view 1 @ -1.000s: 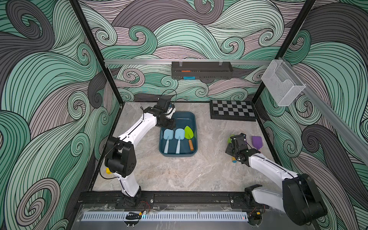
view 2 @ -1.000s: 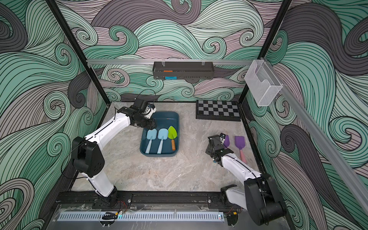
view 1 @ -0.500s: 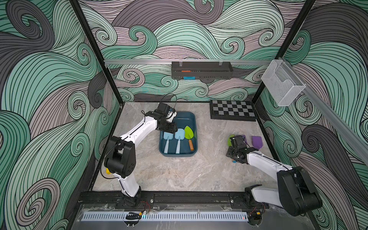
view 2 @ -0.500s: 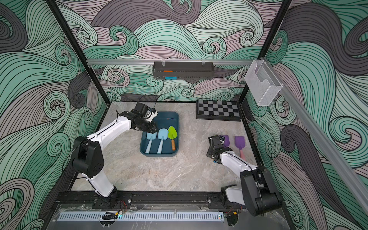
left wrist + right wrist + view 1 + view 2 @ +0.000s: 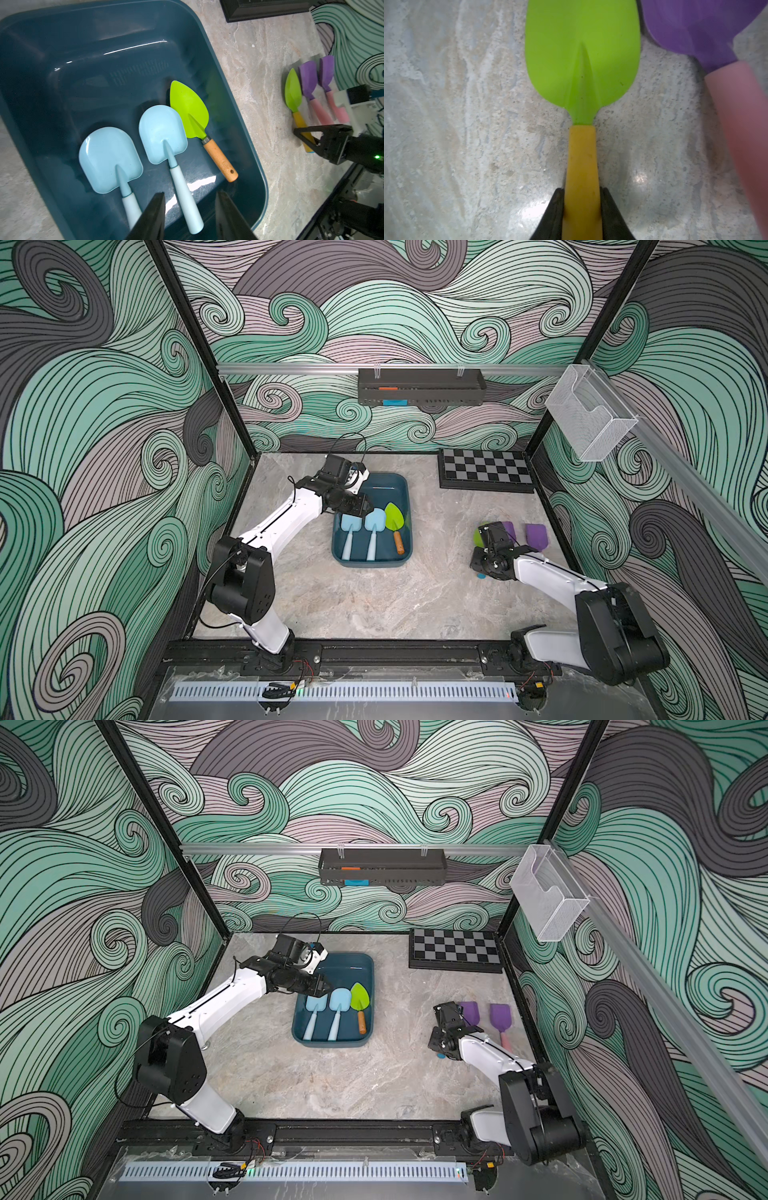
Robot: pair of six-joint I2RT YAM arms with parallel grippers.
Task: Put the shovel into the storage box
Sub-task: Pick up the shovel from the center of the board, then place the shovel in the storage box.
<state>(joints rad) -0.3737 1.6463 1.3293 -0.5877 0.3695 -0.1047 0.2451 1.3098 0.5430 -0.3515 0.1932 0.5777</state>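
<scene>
Grasping is the step in hand: the right tool (image 5: 581, 192) pinches the yellow handle of the lime-green plastic toy shovel (image 5: 582, 62), which lies flat on the marbled grey counter (image 5: 374, 601), just beside two purple pink-handled shovels (image 5: 469, 1013). The shallow dark teal plastic storage box (image 5: 93, 72) sits well apart, holding two pale blue shovels (image 5: 110, 160) and a wooden-handled green trowel (image 5: 189, 110). The left tool (image 5: 190, 195) hangs spread and empty over it. Next, I judge, comes a straight lift clear of the purple neighbours, then a carry across to the box.
</scene>
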